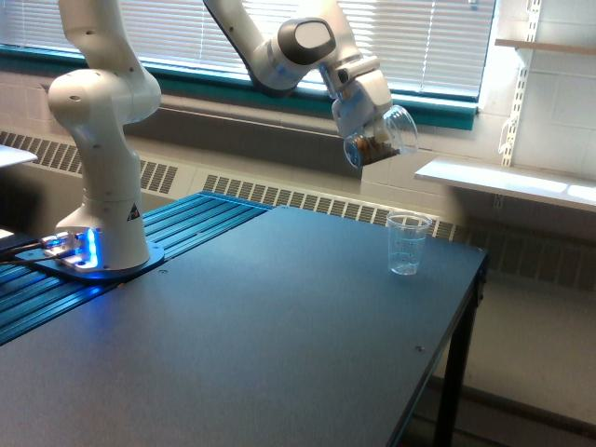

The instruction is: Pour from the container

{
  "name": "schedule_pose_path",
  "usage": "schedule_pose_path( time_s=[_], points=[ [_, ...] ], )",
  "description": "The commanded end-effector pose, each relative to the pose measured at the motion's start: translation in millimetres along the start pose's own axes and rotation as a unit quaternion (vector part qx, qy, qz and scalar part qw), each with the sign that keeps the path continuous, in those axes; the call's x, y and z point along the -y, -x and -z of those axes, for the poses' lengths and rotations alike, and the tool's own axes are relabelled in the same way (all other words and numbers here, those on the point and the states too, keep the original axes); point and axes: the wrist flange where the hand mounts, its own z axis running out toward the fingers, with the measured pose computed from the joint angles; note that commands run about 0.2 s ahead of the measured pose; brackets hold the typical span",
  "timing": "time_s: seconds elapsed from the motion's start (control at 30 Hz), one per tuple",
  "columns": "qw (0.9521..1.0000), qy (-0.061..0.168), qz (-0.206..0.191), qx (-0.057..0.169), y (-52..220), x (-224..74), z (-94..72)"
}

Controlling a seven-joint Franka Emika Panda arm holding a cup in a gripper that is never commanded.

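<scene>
Gripper (371, 130) pinches the clear container (386, 135), tilted, mouth toward the exterior view's right, brown contents inside. It hangs high above the plastic cup (407, 244), upright on the desk (279, 317).

Dark table (279, 326), white arm (102, 140)

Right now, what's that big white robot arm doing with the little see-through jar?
The robot arm's end effector is holding a small clear jar up in the air, tipped on its side, with brown stuff inside it. It hangs above and a little to the exterior view's left of an upright clear plastic cup standing on the dark table. Nothing can be seen falling out at this moment, and the cup looks empty.
</scene>
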Motion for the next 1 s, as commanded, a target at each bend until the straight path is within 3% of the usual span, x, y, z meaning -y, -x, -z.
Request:
schedule_pose_path(
  time_s=[0.03,0.53,1.0],
  points=[
    [0.9997,0.004,-0.022,0.000,-0.5,6.4,-5.8],
    [0.9995,0.019,-0.011,0.021,20.4,8.7,-27.5],
    [0.9990,0.030,-0.002,0.032,29.7,17.0,-38.0]
  ],
)
